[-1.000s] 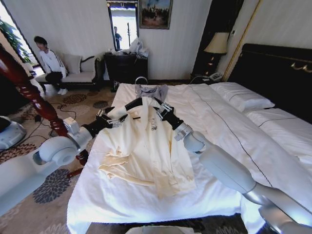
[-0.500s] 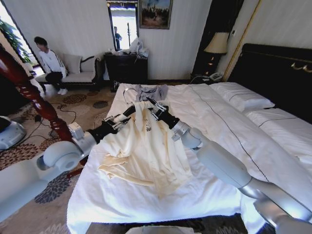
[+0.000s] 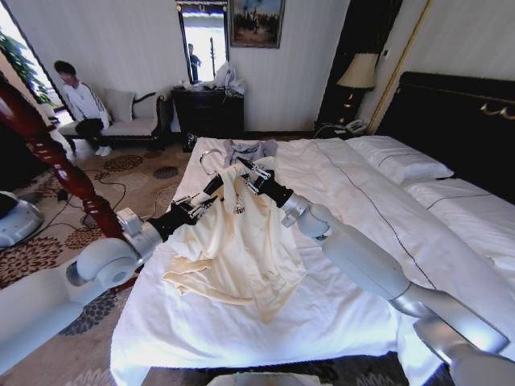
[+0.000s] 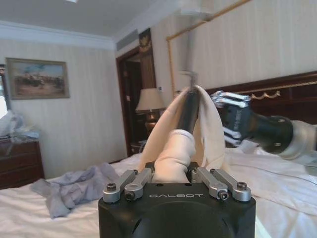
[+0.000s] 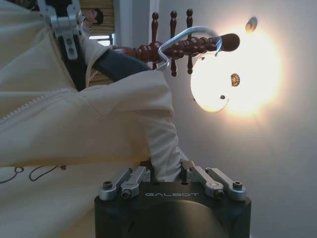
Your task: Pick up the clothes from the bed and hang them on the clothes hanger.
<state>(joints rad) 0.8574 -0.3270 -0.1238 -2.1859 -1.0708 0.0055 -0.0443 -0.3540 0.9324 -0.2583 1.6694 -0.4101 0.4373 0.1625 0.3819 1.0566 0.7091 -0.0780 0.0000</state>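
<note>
Presently, the cream clothes [image 3: 241,241] hung partly lifted above the bed [image 3: 354,314], the collar end raised on the clothes hanger [image 3: 216,183] while the hem and a sleeve lay on the sheet. The left gripper [image 3: 197,204] was clenched on one shoulder of the garment and the right gripper [image 3: 250,178] on the other, each pinching fabric over the hanger's arm. The judged risk was slippage: the thin cloth could slide off a shoulder if either grip loosened, or the trailing hem could drag the small grey garment [image 3: 245,149] lying near the collar.
</note>
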